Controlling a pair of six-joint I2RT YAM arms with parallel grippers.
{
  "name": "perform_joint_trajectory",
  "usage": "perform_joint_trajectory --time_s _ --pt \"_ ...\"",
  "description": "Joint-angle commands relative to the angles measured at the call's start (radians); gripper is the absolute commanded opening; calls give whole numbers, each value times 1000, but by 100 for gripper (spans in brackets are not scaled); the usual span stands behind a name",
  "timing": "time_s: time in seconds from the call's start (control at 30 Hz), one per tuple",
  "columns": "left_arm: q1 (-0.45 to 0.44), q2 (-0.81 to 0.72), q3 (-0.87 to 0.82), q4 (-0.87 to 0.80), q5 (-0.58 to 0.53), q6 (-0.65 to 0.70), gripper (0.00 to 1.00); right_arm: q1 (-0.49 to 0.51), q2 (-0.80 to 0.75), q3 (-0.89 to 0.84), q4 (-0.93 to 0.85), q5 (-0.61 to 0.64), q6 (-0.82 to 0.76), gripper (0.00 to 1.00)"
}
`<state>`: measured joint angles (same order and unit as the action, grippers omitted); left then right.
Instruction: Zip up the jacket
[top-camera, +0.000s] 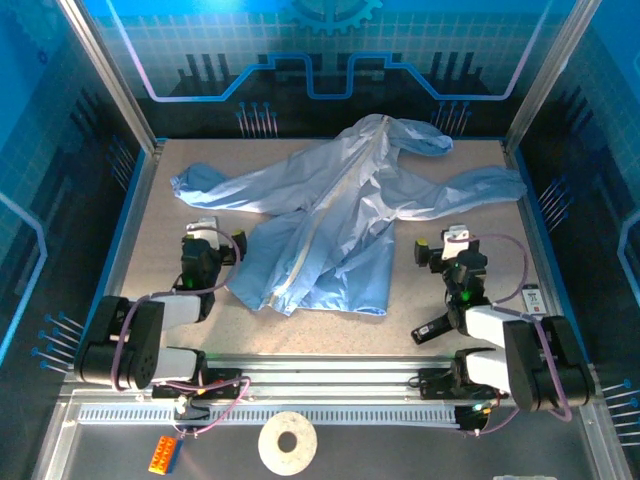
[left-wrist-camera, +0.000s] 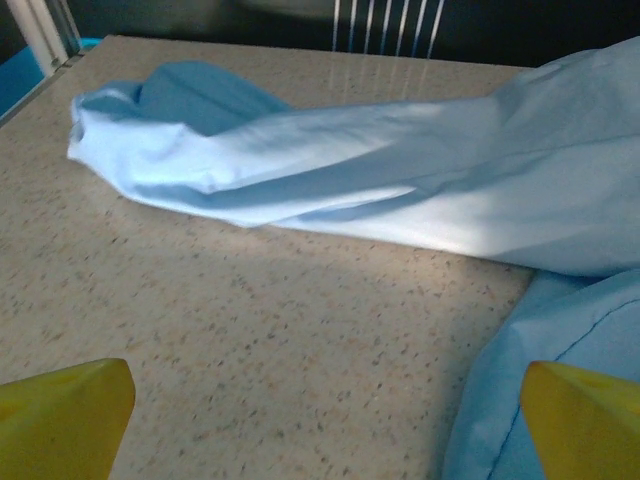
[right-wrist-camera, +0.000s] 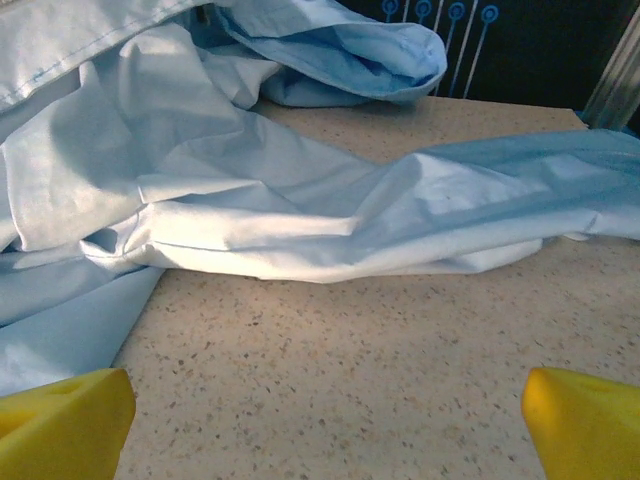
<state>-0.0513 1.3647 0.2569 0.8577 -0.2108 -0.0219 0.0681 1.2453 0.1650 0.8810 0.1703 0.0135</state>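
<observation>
Speckled beige table (top-camera: 330, 335), blue trim at edges. Jacket (top-camera: 340, 230) lies on it, spread over centre & far half: hood twd far edge, sleeves out L & R, hem twd near side, pale zip strip running diag thru mid

Blue light glowed on the walls in the top view, and the table (top-camera: 330, 335) looked pale and evenly bright. The jacket (top-camera: 340, 220) made only small, soft shadows there. In the left wrist view a bright patch of light lay on the sleeve (left-wrist-camera: 400, 190). In the right wrist view the cloth shone almost white in the middle. The yellow fingertips (left-wrist-camera: 60, 415) in the bottom corners looked blurry.
</observation>
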Motion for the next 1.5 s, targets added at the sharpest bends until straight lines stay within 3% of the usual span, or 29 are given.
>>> perform_joint_trajectory --time_s 0.0,0.1,0.27,0.6,0.83,1.47 --pt "7 55 43 105 50 35 99 -20 37 56 86 -32 -9 100" --pt "7 114 53 144 75 46 99 -21 60 86 55 -43 -2 100" --pt "6 190 69 182 88 59 99 -21 156 66 202 -74 0 100" --pt "20 186 121 75 83 34 99 -12 300 123 236 0 19 100" --pt "21 186 121 75 83 33 99 -6 295 216 43 -25 4 100" --pt "21 186 121 74 83 33 99 -3 295 216 45 -24 1 100"
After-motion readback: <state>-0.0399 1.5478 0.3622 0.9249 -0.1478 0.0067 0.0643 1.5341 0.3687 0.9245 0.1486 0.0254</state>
